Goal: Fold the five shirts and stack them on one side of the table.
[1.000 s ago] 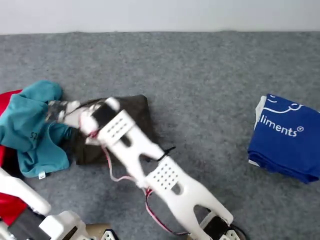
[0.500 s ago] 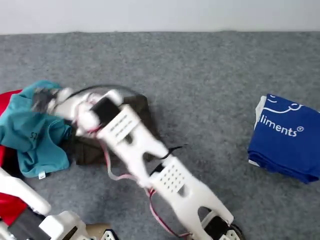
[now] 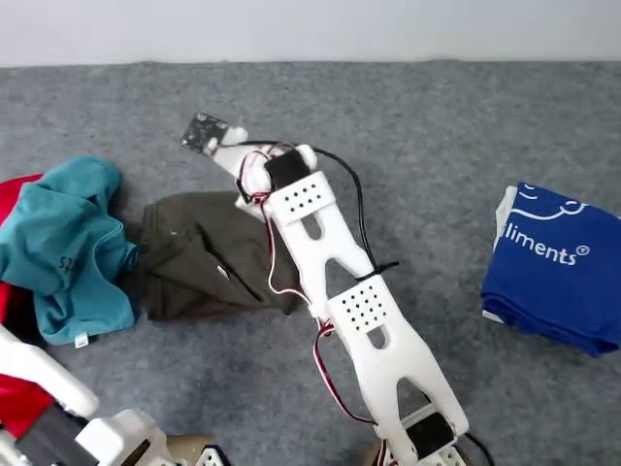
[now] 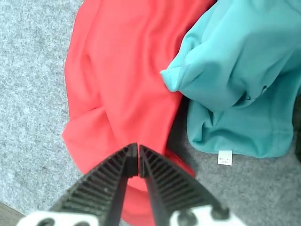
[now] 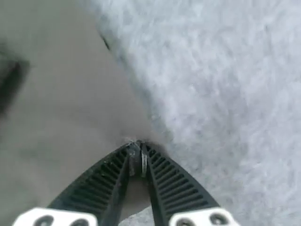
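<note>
A crumpled teal shirt [image 3: 58, 243] lies at the table's left, partly over a red shirt [image 3: 14, 396]. Beside it lies a loosely folded dark brown shirt [image 3: 194, 257]. At the right edge a folded blue shirt [image 3: 558, 267] rests on a white one [image 3: 504, 221]. My right gripper [image 3: 204, 134] is shut, low near the brown shirt's [image 5: 61, 94] far edge, with the shirt's cloth pinched in it [image 5: 136, 153]. Over the red shirt [image 4: 113, 94], close to the teal shirt [image 4: 235, 80], my left gripper [image 4: 138, 160] hangs shut and holds nothing.
Grey carpet [image 3: 437, 146] covers the table, with open room between the brown shirt and the blue stack. The right arm [image 3: 349, 311] stretches diagonally across the middle. The left arm's base [image 3: 58, 408] sits at the near left corner. A pale wall runs along the far edge.
The right arm swung away from the teal shirt toward the back and right, uncovering the brown shirt. The teal shirt stayed where it was. The left arm kept still.
</note>
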`<control>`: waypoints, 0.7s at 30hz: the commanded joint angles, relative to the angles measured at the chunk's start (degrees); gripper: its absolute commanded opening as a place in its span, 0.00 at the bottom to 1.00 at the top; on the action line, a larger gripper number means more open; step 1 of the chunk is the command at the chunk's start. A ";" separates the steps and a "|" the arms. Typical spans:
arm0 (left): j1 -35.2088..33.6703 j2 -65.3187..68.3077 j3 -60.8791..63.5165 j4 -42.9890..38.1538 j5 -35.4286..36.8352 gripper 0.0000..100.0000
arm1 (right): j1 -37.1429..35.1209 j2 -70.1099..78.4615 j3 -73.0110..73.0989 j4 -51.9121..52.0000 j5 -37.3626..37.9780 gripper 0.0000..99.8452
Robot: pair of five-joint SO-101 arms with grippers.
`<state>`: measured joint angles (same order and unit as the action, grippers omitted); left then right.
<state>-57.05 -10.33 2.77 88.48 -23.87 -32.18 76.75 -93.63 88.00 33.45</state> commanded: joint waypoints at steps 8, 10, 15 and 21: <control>0.53 -2.11 -0.66 -1.05 -0.44 0.02 | 8.66 -0.13 -2.73 0.31 3.08 0.01; 0.53 -2.11 -0.66 -1.05 -0.44 0.02 | 7.87 -0.92 -2.81 1.54 3.16 0.01; 0.53 -2.11 -0.66 -1.05 -0.44 0.02 | 1.98 -7.87 -2.73 4.18 3.08 0.01; 0.53 -2.11 -0.66 -1.05 -0.44 0.02 | -5.93 -10.77 -2.64 7.25 3.08 0.01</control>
<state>-57.05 -10.33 2.77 88.48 -23.87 -34.90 70.42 -93.63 94.07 36.09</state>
